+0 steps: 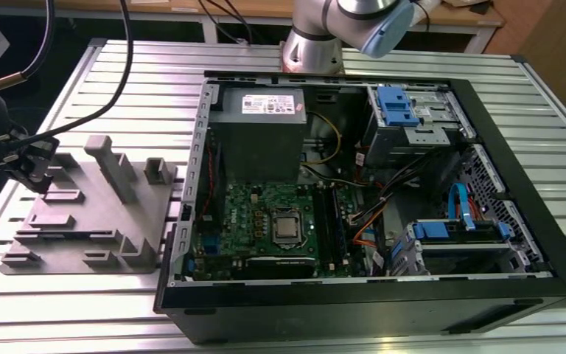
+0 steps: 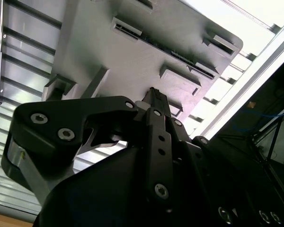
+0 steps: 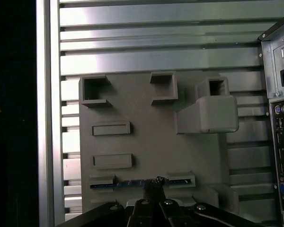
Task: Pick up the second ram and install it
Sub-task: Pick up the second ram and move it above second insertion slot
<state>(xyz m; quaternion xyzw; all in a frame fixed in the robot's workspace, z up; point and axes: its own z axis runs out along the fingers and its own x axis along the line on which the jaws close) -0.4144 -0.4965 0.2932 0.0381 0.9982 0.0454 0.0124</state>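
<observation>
The second ram (image 3: 128, 182) stands on edge in a slot of the grey holder block (image 3: 151, 142), a thin dark strip with a bluish face; the second wrist view shows it as a dark line (image 2: 194, 64). My gripper (image 3: 156, 181) hangs over the middle of that strip, at the holder's edge on the exterior view's left (image 1: 35, 181). In the second wrist view the gripper tip (image 2: 154, 91) sits a little short of the ram, so contact is unclear. The ram remains in its slot.
The open PC case (image 1: 362, 310) lies to the holder's (image 1: 96, 221) right in the exterior view, with the green motherboard (image 1: 263, 214) and its long black slots (image 1: 327, 221) inside. Tall posts (image 1: 116, 166) rise from the holder. The case's rear panel (image 3: 279, 94) borders the holder.
</observation>
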